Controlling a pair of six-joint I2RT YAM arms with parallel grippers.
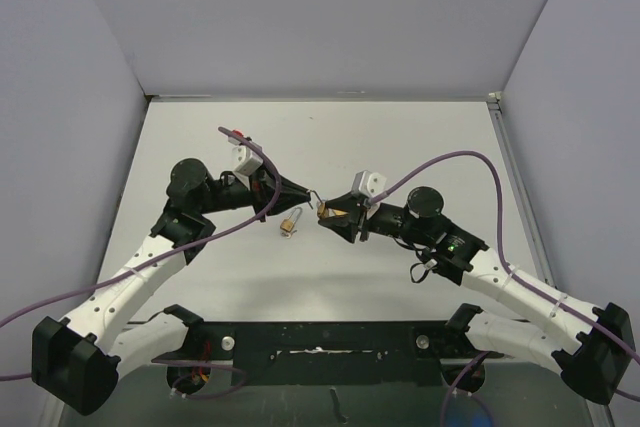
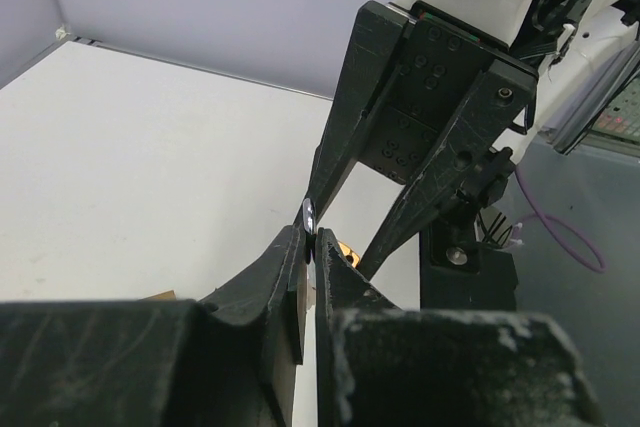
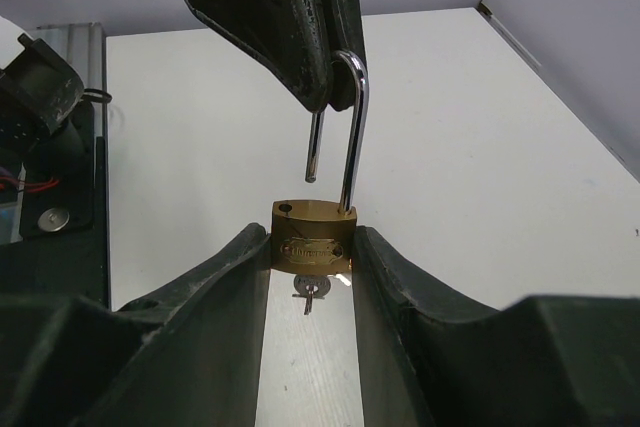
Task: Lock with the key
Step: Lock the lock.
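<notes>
A brass padlock (image 3: 312, 239) hangs in the air between both grippers. Its steel shackle (image 3: 352, 137) is open, the short leg lifted clear of its hole. My right gripper (image 3: 311, 252) is shut on the sides of the lock body. My left gripper (image 2: 312, 239) is shut on the top bend of the shackle and shows from above in the right wrist view (image 3: 322, 97). A small silver key (image 3: 313, 292) shows just under the lock body, apparently sticking out of its underside. In the top view the two grippers meet at the lock (image 1: 322, 212) mid-table.
A small brass-and-silver object (image 1: 290, 225) lies on the white table (image 1: 420, 137) just left of the grippers. Grey walls enclose the table at the back and sides. The black base rail (image 1: 330, 352) runs along the near edge.
</notes>
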